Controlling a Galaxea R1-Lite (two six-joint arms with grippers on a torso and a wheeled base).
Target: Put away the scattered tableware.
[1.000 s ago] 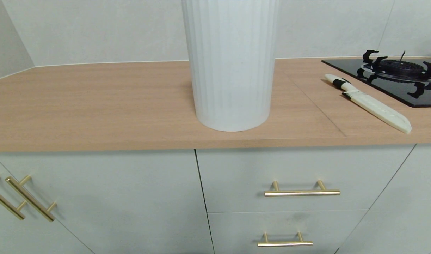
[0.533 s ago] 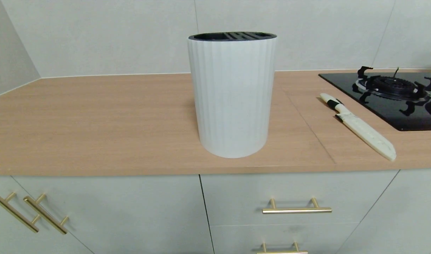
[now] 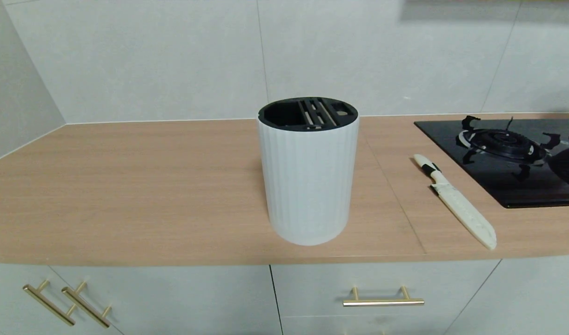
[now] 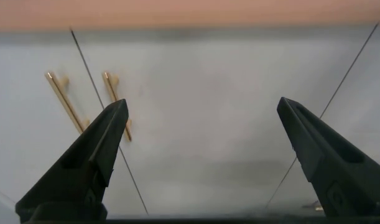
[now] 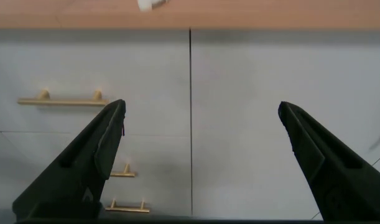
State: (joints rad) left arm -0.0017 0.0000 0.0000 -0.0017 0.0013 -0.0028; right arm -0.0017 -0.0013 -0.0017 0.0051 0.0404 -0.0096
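Observation:
A white ribbed knife holder (image 3: 308, 177) with a black slotted top stands upright near the front edge of the wooden counter (image 3: 126, 186). To its right a cream knife (image 3: 455, 201) with a black band on its handle lies flat on the counter, its blade tip toward the front edge. Below counter height, my left gripper (image 4: 202, 118) is open and faces the cabinet doors. My right gripper (image 5: 202, 121) is likewise open in front of the cabinet fronts, with the knife tip (image 5: 147, 4) just short of the counter edge above it. Neither holds anything.
A black gas hob (image 3: 507, 156) sits at the counter's right end, just beyond the knife. Grey cabinet doors and drawers with brass bar handles (image 3: 383, 301) (image 3: 65, 304) run below the counter. Tiled walls close off the back and left.
The head camera has risen, so the whole picture has shifted down and the holder's slotted top has come into sight. The holder and knife themselves have not moved.

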